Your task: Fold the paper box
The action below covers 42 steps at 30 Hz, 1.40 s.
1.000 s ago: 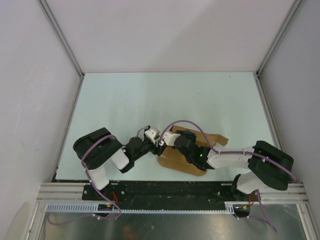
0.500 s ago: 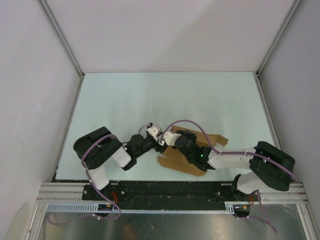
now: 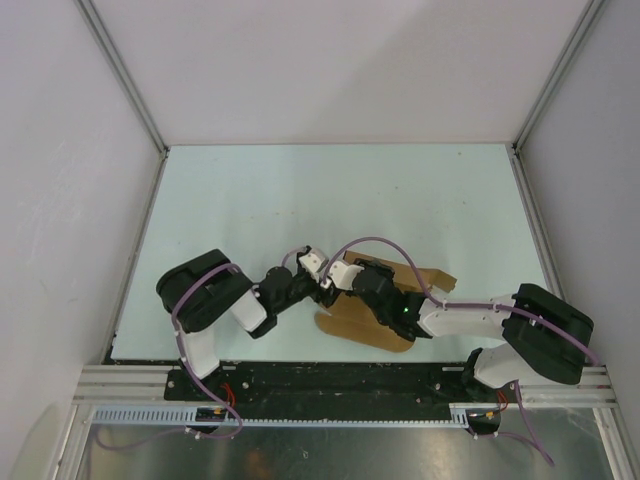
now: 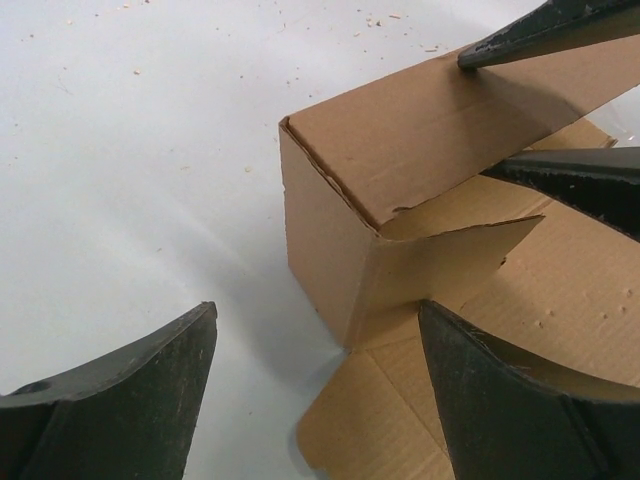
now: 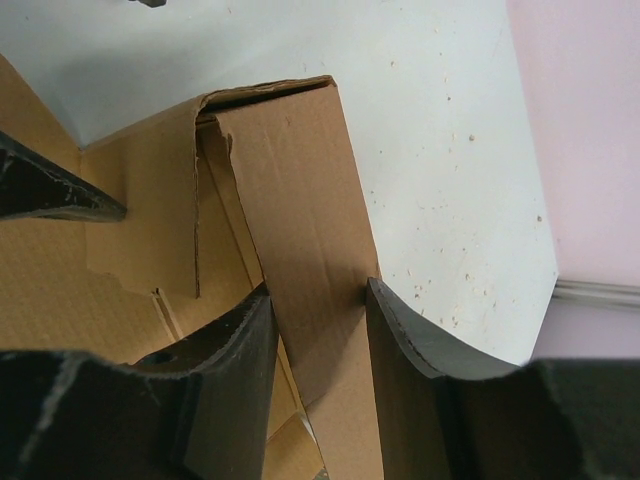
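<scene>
The paper box (image 3: 352,322) is brown cardboard, partly folded, lying near the table's front edge between the two arms. In the left wrist view one corner of the paper box (image 4: 335,240) stands upright, with flat flaps spread below it. My left gripper (image 4: 315,335) is open, its fingers straddling that corner without pinching it; in the top view the left gripper (image 3: 322,280) meets the box from the left. My right gripper (image 5: 315,310) is part open around an upright wall of the paper box (image 5: 300,200). From above, the right gripper (image 3: 340,284) reaches over the box from the right.
The pale table (image 3: 330,200) is bounded by white walls at the back and both sides, with metal rails (image 3: 130,90) along the corners. Both arm bases sit on the near frame (image 3: 340,385). The two grippers are very close to each other.
My left gripper has opened wider and its arm has shifted slightly right toward the box. The right gripper has stayed around the wall.
</scene>
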Each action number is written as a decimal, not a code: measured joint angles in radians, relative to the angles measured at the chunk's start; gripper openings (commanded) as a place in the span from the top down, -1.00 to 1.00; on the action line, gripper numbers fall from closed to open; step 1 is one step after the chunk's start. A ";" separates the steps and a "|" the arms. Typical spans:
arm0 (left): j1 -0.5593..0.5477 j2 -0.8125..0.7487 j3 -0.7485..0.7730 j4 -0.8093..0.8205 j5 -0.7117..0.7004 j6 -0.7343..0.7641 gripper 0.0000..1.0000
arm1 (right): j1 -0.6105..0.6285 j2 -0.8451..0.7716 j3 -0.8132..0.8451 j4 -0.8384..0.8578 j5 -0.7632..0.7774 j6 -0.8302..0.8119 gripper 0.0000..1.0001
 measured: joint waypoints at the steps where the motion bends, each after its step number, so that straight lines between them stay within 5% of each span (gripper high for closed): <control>1: 0.000 0.001 0.002 0.000 0.000 0.003 -0.77 | -0.002 0.000 0.000 0.000 -0.002 0.000 0.14; 13: 0.000 0.035 0.076 0.001 0.027 0.002 -0.82 | -0.022 -0.005 0.000 0.005 -0.030 0.008 0.14; 32: -0.004 0.082 0.111 0.000 0.040 -0.038 -0.25 | -0.044 -0.021 0.000 0.009 -0.087 0.044 0.11; 42: -0.005 0.082 0.112 -0.001 0.044 -0.043 -0.34 | -0.051 -0.055 -0.006 -0.013 -0.136 0.059 0.04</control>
